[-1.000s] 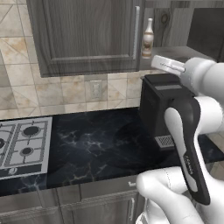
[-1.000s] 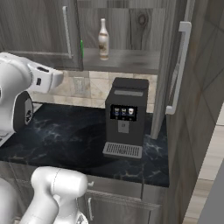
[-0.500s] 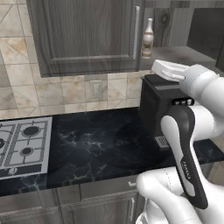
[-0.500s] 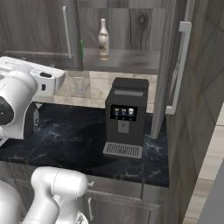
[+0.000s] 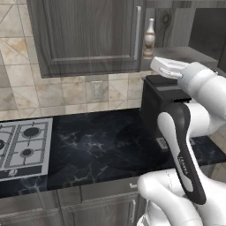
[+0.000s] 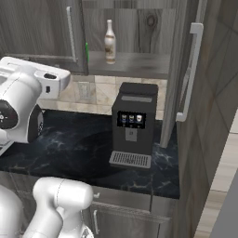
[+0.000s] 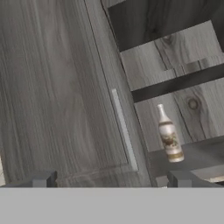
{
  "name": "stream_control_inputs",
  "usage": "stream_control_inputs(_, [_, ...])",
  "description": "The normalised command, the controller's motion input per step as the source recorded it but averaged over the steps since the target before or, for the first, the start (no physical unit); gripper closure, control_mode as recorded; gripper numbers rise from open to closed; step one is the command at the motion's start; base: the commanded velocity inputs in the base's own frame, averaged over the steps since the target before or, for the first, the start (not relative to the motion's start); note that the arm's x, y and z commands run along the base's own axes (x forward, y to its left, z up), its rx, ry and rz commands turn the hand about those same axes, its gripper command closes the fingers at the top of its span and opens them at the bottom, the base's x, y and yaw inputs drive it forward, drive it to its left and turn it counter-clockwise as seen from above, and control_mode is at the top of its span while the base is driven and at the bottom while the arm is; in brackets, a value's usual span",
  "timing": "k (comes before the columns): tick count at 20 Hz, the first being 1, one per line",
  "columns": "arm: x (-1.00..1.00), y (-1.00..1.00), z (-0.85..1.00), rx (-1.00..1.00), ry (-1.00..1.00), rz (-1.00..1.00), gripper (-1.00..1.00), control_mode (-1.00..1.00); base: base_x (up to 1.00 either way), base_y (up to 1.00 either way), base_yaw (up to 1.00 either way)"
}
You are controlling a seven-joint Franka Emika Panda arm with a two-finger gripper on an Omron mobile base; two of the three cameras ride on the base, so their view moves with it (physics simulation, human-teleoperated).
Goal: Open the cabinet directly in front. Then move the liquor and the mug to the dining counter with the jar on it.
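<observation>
At the left end of the black marble table [image 5: 97, 150] sits a gas hob [image 5: 22, 145]. Above it hangs the cabinet [image 5: 88, 35], its left door shut with a silver bar handle [image 5: 138, 33] along its right edge. The right door [image 6: 193, 79] stands swung wide, baring the shelf [image 6: 135, 62] inside. The liquor [image 6: 109, 42] stands upright near the shelf's left edge, just right of the shut door; it is a pale bottle with a narrow neck and a brownish label. A thin green sliver [image 6: 87, 52] shows at the shut door's edge; I cannot tell what it is. Below the shelf, a black coffee machine [image 6: 133, 123] stands towards the table's right end. The claw [image 7: 109, 181] is released, jaws wide, facing the shut door and bottle and touching neither.
</observation>
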Motion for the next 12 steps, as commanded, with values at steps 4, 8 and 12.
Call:
stream_control_inputs(4, [0.11,0.24,-0.01,-0.15,0.00,0.00,-1.00,-1.00,0.00,0.00,0.00])
stream_control_inputs(8, [0.00,0.11,0.00,-0.16,-0.01,0.00,-1.00,-1.00,0.00,0.00,0.00])
stream_control_inputs(12, [0.00,0.02,0.00,-0.03,0.00,0.00,-1.00,-1.00,0.00,0.00,0.00])
